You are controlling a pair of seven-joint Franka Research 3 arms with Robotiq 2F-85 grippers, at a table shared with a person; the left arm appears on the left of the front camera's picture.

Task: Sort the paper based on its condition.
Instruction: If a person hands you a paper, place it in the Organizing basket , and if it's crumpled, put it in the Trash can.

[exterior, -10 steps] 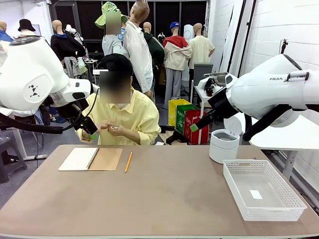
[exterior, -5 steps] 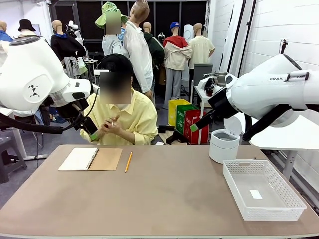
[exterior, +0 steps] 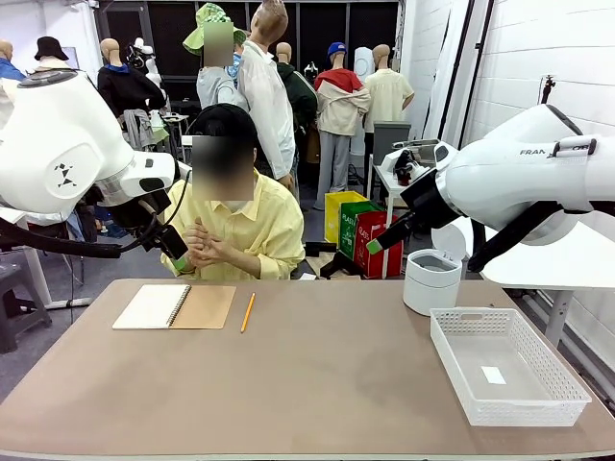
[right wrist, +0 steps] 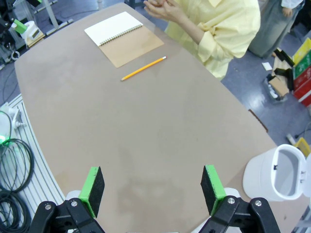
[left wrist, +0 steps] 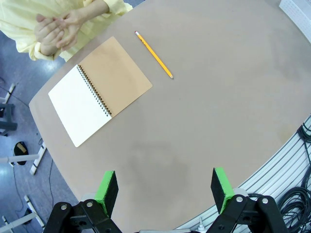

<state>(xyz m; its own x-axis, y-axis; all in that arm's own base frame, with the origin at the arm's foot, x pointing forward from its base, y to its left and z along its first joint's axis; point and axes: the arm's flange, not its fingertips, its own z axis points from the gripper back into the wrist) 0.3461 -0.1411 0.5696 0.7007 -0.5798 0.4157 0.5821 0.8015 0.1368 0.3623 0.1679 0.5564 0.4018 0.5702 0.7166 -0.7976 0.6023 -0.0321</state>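
Paper point(exterior: 493, 375) is seen as one flat slip in the basket point(exterior: 527, 411); any between the person's pressed hands point(exterior: 204, 245) is hidden. It is judged light, limp and easily creased, best pinched at an edge. Left tool point(left wrist: 164, 187) and right tool point(right wrist: 152, 187) are held wide open, empty.

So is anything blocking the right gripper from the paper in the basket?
Nothing visible does. The paper lies alone in the open-topped basket. The right gripper hangs open above the table; the white bin stands beside the basket, not over it.
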